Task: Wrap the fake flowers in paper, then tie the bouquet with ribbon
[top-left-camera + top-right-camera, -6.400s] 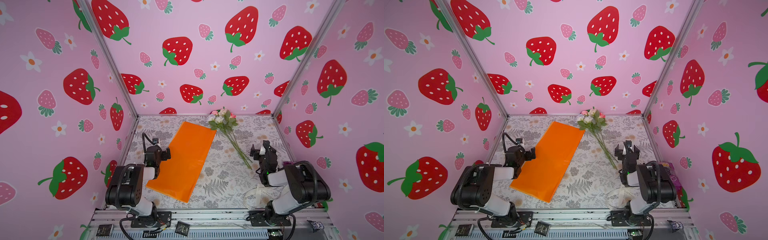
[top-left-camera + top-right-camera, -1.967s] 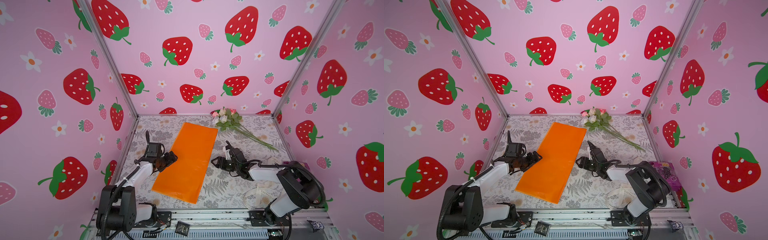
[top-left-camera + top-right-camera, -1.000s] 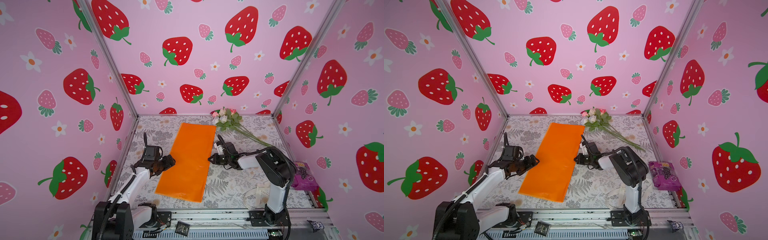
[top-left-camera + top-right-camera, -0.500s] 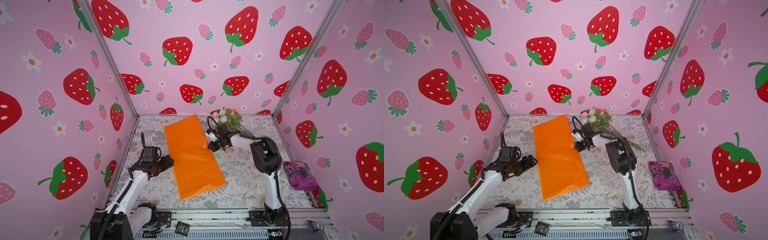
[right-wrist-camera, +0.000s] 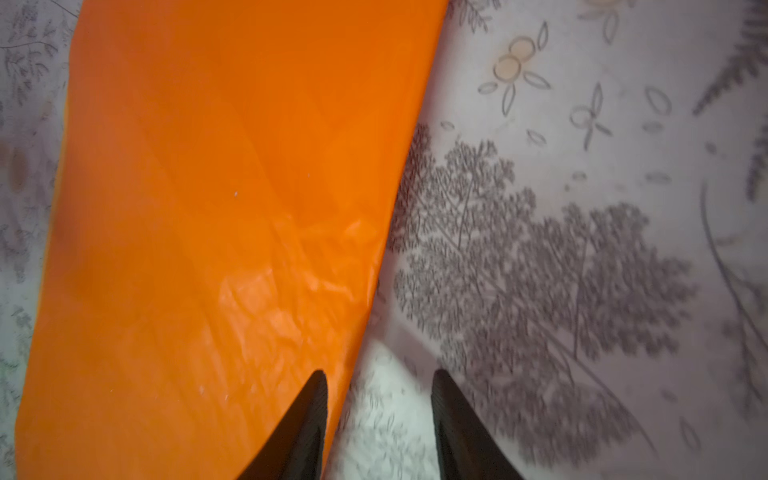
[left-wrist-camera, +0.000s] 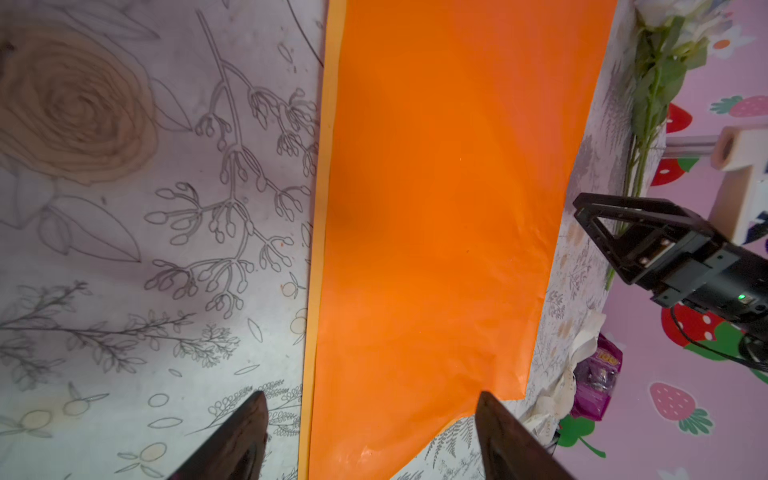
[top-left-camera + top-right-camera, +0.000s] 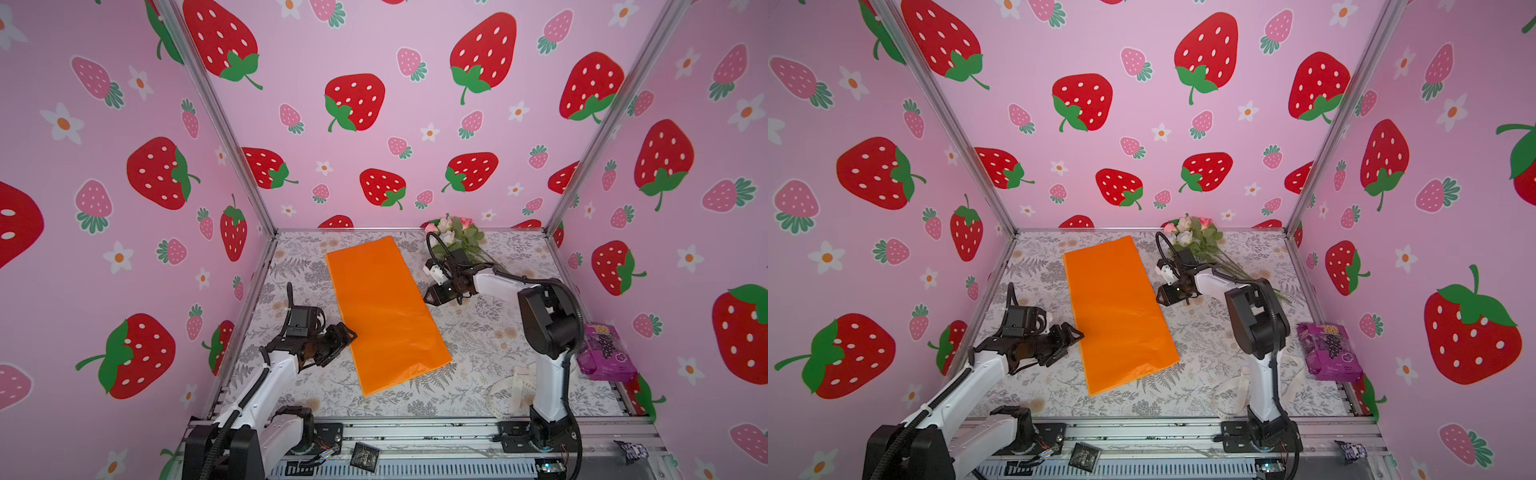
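Orange paper sheet (image 7: 382,316), flat, rectangular and glossy, is lying at a slant mid-table on the grey floral-print table cover (image 7: 478,332). Both top views are taking in the whole booth. Only the left wrist view is showing a paler strip along the sheet's left edge (image 6: 318,249), while the right wrist view is showing just sheet (image 5: 208,208) and blurred cover.

The bouquet of fake flowers (image 7: 455,232), pink and white roses with green leaves and thin stems, is lying just right of centre against the back wall, apart from the sheet.

The left gripper (image 6: 370,399) is standing wide apart and empty, its tips straddling the sheet's left edge; contact cannot be told. The right gripper (image 5: 380,374) is standing partly spread, grasping nothing, at the sheet's right edge with one tip over the paper. Its wrist is covering part of the bouquet's stems in both top views.

A purple plastic packet (image 7: 604,353) is sitting by the right wall, and a looped cream ribbon (image 7: 513,390) is lying near the right arm's base.
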Available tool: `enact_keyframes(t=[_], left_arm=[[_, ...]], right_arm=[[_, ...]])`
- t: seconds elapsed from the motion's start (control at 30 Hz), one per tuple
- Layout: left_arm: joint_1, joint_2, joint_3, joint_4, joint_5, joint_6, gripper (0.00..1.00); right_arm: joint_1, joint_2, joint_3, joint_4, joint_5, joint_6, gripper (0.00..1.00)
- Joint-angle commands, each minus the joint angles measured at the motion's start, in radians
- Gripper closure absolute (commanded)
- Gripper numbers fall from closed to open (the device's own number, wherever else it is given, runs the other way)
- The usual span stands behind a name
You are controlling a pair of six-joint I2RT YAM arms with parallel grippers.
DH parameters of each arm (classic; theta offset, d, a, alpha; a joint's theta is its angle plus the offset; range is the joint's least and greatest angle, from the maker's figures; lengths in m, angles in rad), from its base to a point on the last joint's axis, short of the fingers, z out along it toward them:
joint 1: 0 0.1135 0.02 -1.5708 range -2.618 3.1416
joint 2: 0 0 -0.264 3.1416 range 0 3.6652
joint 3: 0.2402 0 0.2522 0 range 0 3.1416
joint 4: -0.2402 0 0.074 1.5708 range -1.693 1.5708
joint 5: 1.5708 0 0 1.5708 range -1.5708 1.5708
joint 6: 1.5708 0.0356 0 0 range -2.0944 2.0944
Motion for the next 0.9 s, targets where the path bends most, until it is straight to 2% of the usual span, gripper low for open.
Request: enact_keyframes(t=[0.0,0.13,0.3,0.47,0.87], left_arm=[[-0.015,-0.026,-0.033,0.047,0.107,-0.091,0.23],[-0.080,-0.036,-0.086,0.068,0.107,-0.134,0.26],[-0.162,-0.057,-0.141,0.095,0.070,-0.185,0.27],[-0.199,-0.068,-0.154,0.104,0.049,-0.188,0.28],[-0.208,0.014,-0.159,0.133,0.036,-0.164,0.29]], right_arm=[[0.008,-0.163,-0.142,0.120,-0.044,0.095,0.55],[0.068,-0.347,-0.394,0.349,-0.062,0.238,0.54],[0.200,-0.414,-0.586,0.557,-0.084,0.415,0.56],[0.283,-0.384,-0.628,0.607,-0.049,0.467,0.60],[0.287,-0.285,-0.636,0.575,0.005,0.455,0.62]])
